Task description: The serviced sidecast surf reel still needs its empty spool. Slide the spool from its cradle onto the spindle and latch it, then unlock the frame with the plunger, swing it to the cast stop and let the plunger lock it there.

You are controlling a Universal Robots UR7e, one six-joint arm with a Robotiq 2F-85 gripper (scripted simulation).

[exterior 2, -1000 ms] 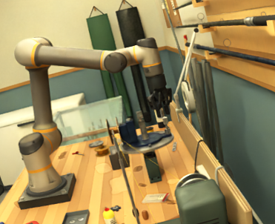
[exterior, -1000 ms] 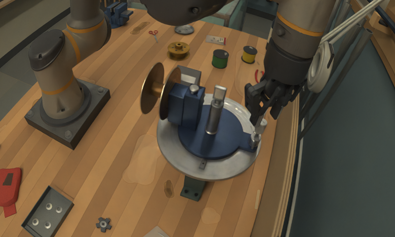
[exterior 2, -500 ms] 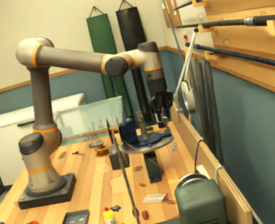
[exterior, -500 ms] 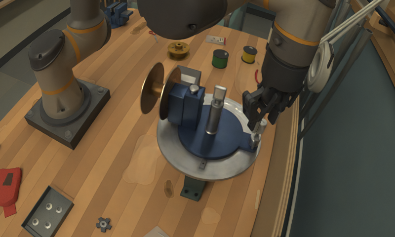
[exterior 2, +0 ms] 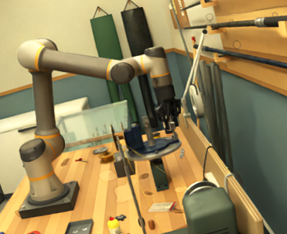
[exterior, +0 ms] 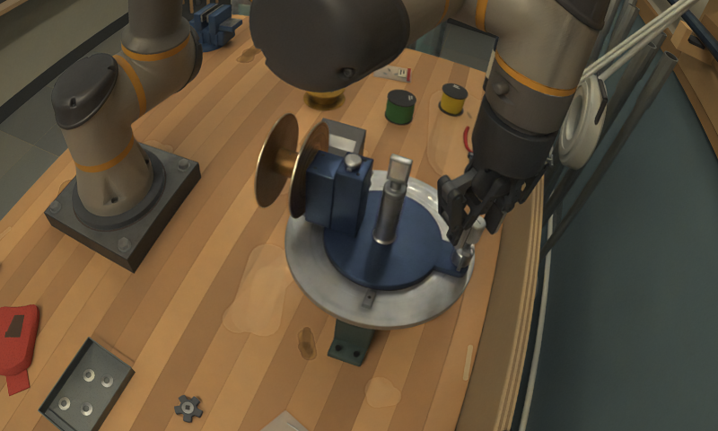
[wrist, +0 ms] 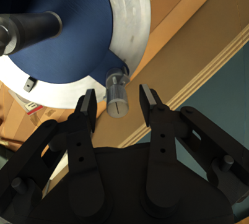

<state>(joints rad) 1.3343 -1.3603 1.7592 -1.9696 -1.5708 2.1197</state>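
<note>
The brass spool (exterior: 285, 163) sits on the spindle against the blue frame block (exterior: 333, 192), with the latch knob (exterior: 352, 160) on top. The blue frame plate (exterior: 387, 243) lies on the round silver base (exterior: 379, 277). The silver plunger (wrist: 117, 99) stands upright at the plate's tab on the base's right rim. My gripper (wrist: 117, 100) is open and holds nothing, with a finger on either side of the plunger's knob. A grey handle post (exterior: 392, 203) rises from the plate's middle.
The bench's raised wooden edge (exterior: 518, 299) runs just right of the gripper, with a rod rack and a white reel (exterior: 582, 125) beyond. Green (exterior: 400, 106) and yellow (exterior: 454, 99) line spools stand behind. The arm's base (exterior: 122, 205) is on the left.
</note>
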